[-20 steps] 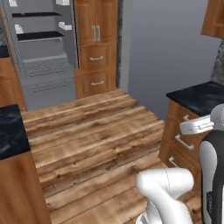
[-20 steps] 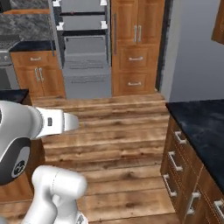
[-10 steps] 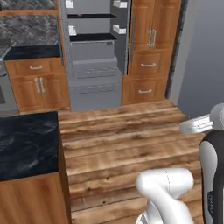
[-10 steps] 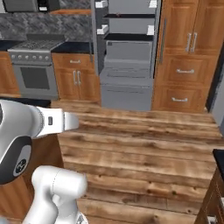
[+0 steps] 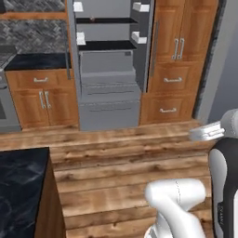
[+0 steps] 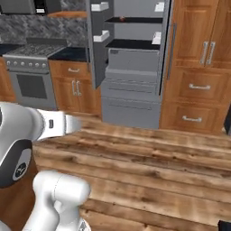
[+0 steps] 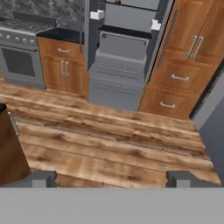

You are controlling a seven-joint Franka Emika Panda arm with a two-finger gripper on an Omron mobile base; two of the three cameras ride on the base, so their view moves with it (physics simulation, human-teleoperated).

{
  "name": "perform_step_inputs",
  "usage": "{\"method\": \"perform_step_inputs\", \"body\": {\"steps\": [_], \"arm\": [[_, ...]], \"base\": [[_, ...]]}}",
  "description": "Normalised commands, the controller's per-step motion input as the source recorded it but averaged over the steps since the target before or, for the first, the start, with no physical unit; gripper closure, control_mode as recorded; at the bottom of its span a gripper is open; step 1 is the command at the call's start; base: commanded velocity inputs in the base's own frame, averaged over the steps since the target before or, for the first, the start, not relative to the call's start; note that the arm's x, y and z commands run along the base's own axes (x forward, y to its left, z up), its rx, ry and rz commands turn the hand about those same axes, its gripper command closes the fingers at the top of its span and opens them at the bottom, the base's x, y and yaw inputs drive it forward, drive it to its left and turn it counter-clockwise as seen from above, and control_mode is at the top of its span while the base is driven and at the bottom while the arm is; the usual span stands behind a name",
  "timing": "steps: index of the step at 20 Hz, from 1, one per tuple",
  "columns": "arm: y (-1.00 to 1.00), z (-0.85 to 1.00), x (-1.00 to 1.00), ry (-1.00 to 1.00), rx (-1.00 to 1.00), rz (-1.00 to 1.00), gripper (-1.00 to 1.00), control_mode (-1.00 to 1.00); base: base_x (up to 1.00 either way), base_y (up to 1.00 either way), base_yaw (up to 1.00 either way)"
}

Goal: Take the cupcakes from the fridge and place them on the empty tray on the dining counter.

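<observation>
The fridge stands straight ahead across the wooden floor, both upper doors swung open, black shelves and white door bins showing. It also shows in the right base view and the hand view. A tiny reddish-brown thing sits on an upper shelf, too small to tell whether it is one of the cupcakes. My gripper hangs well back from the fridge, open wide with nothing between its fingertips. A corner of the dining counter lies at the lower left. The tray is out of view.
A steel stove and wooden cabinets under a dark wall counter stand left of the fridge. Tall wooden cabinets with drawers flank its right, then a grey wall. Plank floor stretches between me and the fridge.
The whole picture has shifted: the base has turned, bringing the fridge from the upper left to the centre and nearer. The gripper stays open.
</observation>
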Motion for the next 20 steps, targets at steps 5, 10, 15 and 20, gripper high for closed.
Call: {"method": "perform_step_inputs", "body": {"steps": [5, 10, 15, 20], "arm": [[0.0, 0.0, 0.0, 0.0, 0.0, 0.0, -1.0, 1.0], [0.0, 0.0, 0.0, 0.0, 0.0, 0.0, -1.0, 1.0], [0.0, 0.0, 0.0, 0.0, 0.0, 0.0, -1.0, 1.0], [0.0, 0.0, 0.0, 0.0, 0.0, 0.0, -1.0, 1.0]], "base": [[1.0, -0.54, 0.07], [1.0, 0.03, 0.04], [1.0, 0.09, 0.0], [1.0, 0.01, 0.0]]}}
